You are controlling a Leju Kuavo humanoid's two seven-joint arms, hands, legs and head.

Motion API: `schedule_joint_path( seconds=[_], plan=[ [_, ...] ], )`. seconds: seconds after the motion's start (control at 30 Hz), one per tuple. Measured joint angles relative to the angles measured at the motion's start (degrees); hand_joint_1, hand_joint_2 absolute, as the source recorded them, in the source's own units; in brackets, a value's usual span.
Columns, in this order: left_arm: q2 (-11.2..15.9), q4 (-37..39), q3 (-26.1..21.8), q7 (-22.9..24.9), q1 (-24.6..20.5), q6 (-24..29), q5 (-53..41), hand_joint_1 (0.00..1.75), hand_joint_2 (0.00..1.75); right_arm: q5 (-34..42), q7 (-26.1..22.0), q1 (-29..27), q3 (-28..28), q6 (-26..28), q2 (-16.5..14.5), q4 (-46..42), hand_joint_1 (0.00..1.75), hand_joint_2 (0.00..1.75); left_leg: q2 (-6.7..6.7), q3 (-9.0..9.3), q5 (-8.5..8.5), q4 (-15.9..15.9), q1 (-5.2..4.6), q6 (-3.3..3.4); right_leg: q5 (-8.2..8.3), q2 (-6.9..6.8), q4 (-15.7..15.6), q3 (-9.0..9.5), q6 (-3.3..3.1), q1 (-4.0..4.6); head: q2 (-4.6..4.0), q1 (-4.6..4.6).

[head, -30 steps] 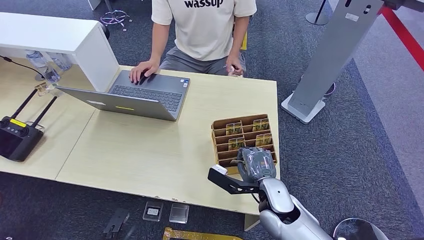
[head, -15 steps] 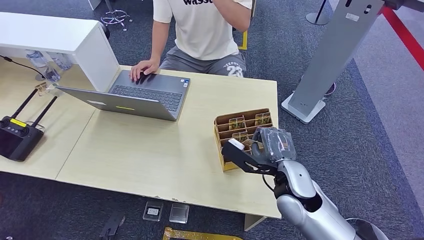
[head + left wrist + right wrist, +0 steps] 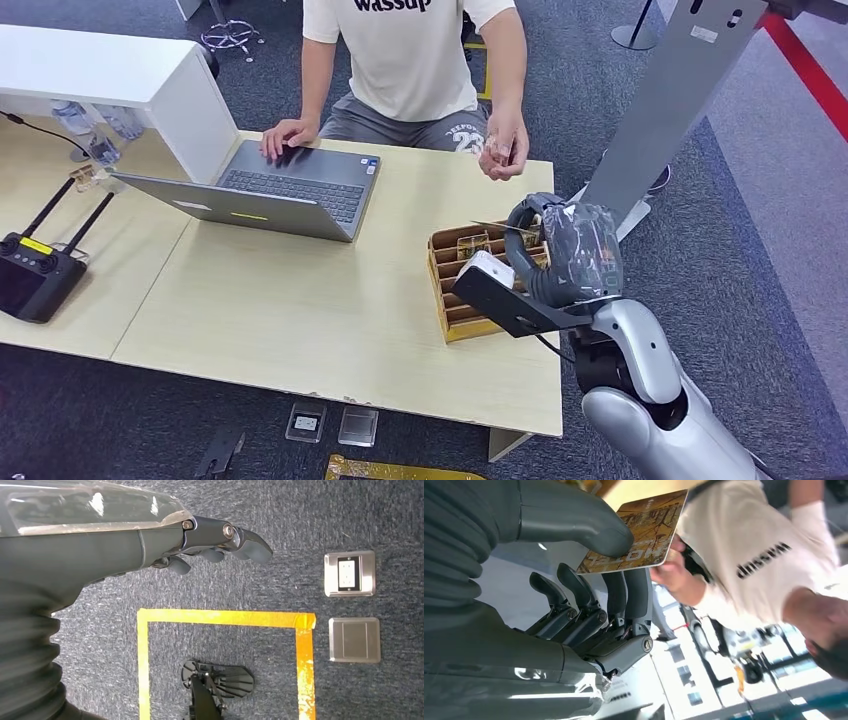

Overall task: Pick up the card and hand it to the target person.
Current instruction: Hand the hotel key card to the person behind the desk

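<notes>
My right hand is raised above the cardboard card box at the table's right end. It pinches a gold hotel card between thumb and fingers; in the head view the card shows edge-on, pointing left toward the laptop side. The person in a white T-shirt sits across the table, one hand stretched out just beyond the card, apart from it. More cards stand in the box's slots. My left hand hangs over the carpet, fingers loosely extended, holding nothing.
An open laptop lies under the person's other hand. A black controller sits at the left edge, with a white cabinet behind it. A grey slanted stand rises right of the table. Yellow floor tape and metal floor plates lie below.
My right hand has lifted out of the card box with the card and moved up toward the person. The person's hand came down from their face and reaches toward the card.
</notes>
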State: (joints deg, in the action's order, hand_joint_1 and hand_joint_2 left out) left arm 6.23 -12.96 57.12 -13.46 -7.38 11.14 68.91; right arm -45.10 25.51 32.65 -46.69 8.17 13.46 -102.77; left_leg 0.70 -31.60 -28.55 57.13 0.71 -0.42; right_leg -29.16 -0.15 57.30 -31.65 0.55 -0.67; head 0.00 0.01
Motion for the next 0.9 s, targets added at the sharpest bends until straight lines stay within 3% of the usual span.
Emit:
schedule_joint_path(
  seconds=[0.37, 0.53, 0.9],
  plan=[
    [-0.3, 0.0, 0.0, 1.0, -1.4, -1.0, -1.2, 0.0, 1.75, -4.0, -10.6, 1.2, 0.0, 12.0, -3.8, 8.7, 1.61, 1.75, 0.01, -0.03, 0.0, 0.0, 0.0, 0.0, 0.0, -0.01, 0.0, -0.01, 0.0, 0.0, 0.0, -0.01],
    [-0.4, 0.0, 0.0, 1.9, -1.8, -2.3, -1.2, 0.0, 1.75, -1.9, -17.0, 2.0, 0.1, 15.4, -5.6, 15.0, 1.61, 1.75, 0.01, -0.04, 0.0, 0.0, 0.0, 0.0, 0.0, -0.01, 0.0, -0.01, 0.0, 0.0, 0.0, 0.0],
    [-0.6, 0.0, 0.0, 2.1, -1.0, -2.6, -0.6, 0.0, 1.75, -0.3, -19.0, 2.3, 0.2, 17.3, -7.8, 22.9, 1.61, 1.75, 0.01, -0.04, 0.0, 0.0, 0.0, 0.0, 0.0, -0.01, 0.0, -0.02, 0.0, 0.0, 0.0, 0.01]
  ],
)
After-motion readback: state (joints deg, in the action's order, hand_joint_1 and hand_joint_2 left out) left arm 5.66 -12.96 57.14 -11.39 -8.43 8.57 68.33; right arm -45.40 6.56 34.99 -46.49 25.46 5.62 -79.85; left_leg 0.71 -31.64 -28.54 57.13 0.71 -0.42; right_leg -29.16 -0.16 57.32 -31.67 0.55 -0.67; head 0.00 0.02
